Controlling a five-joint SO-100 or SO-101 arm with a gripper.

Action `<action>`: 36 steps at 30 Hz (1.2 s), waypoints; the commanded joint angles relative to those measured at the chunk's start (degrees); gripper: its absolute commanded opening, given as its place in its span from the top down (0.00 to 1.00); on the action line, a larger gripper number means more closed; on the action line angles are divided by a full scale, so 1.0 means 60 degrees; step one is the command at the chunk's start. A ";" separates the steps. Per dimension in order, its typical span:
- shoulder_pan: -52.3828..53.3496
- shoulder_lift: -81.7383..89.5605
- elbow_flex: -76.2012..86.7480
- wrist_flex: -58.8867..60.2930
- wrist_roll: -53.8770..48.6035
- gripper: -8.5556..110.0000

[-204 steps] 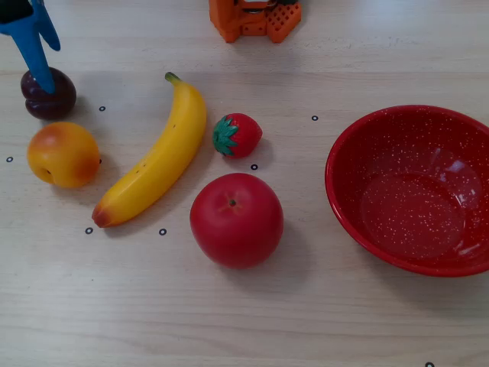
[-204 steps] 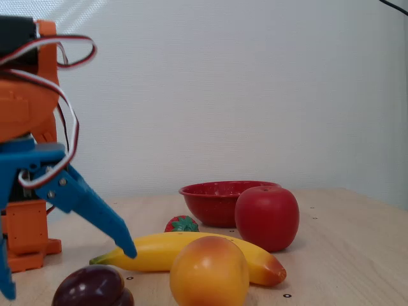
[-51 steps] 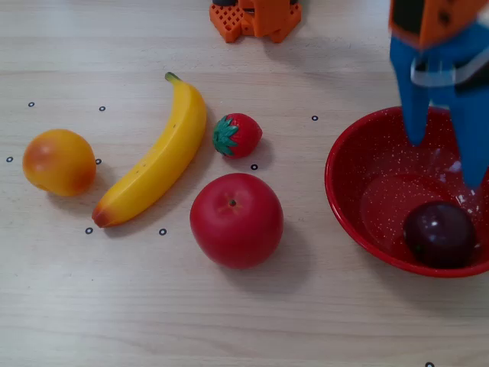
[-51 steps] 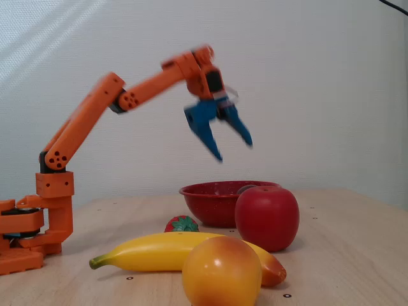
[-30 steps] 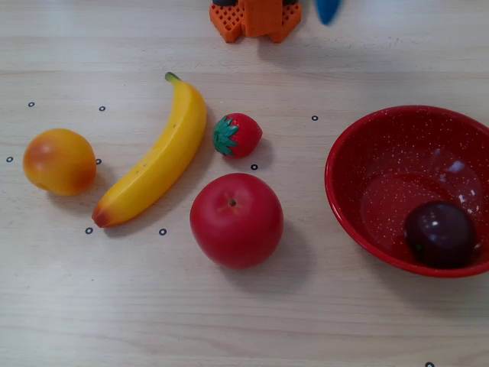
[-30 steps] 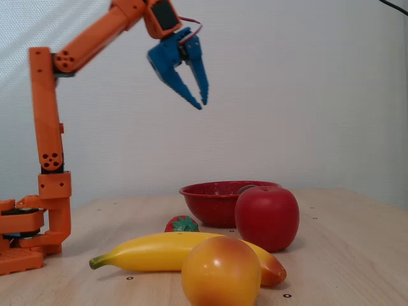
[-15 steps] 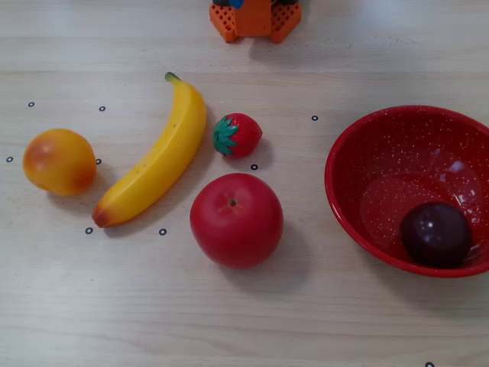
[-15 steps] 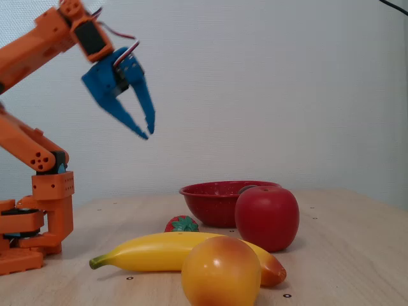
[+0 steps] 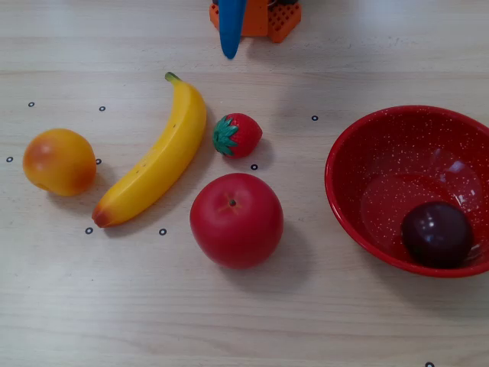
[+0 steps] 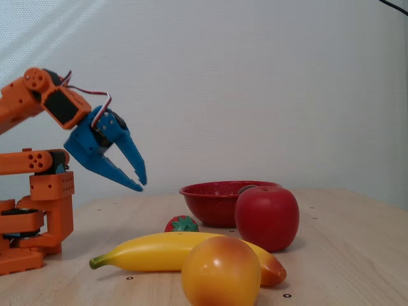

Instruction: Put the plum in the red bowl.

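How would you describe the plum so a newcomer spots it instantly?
In the fixed view from above, find the large red speckled bowl at the right. The plum lies inside it, near its lower rim. It is small, round, glossy dark purple, and the only fruit inside the bowl.

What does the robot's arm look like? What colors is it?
The arm is made of chunky bright orange blocks with little round holes and screws. A black motor box sits near its wrist, and thin red and white wires loop over the top. Its gripper is bright blue, with two long pointed fingers like a beak. From above, only a blue tip and some orange show.
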State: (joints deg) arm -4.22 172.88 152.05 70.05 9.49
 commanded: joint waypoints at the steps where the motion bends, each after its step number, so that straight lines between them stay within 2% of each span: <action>1: -0.0176 0.0308 0.0659 -0.1436 -0.0073 0.93; 4: -0.0161 0.0732 0.2007 -0.2798 -0.0161 0.93; 9: -0.0088 0.1318 0.3677 -0.3486 -0.0381 0.93; 16: 0.0205 0.1816 0.3750 -0.2842 -0.0615 0.93; 36: 0.0293 0.1816 0.3750 -0.2798 -0.0498 0.93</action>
State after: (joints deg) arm -4.22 183.08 174.11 52.73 6.77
